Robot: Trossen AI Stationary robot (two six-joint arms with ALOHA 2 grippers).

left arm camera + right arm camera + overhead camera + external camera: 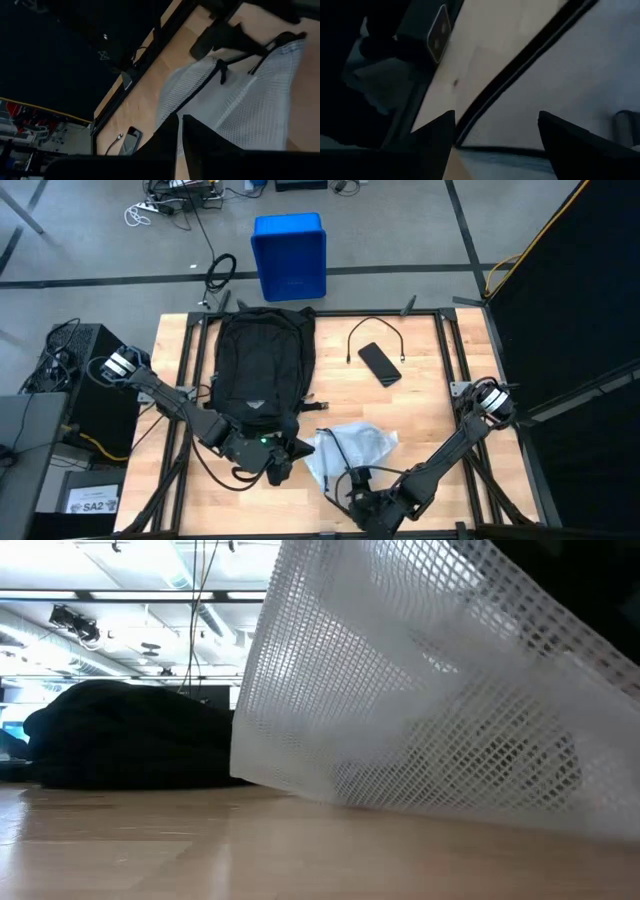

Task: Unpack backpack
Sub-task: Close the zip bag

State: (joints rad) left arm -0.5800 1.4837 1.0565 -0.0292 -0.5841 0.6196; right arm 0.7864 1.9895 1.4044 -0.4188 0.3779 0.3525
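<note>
From table height, a white mesh pouch fills most of the low view and hides everything behind it at 3 o'clock; only the dark hump of the backpack shows beyond, at 9 o'clock.

From above, the right gripper sits at the table's near edge, about 6 o'clock, at the near end of the mesh pouch. Its fingers stand wide apart in the right wrist view, with the pouch's black edge band running between them; whether they touch it cannot be told.

The left gripper lies at the backpack's near end, its fingers pressed together on nothing visible.

The backpack lies flat toward 11 o'clock on the wooden table. At 1 o'clock lie a black phone and a curved cable, apart from the pouch.
</note>
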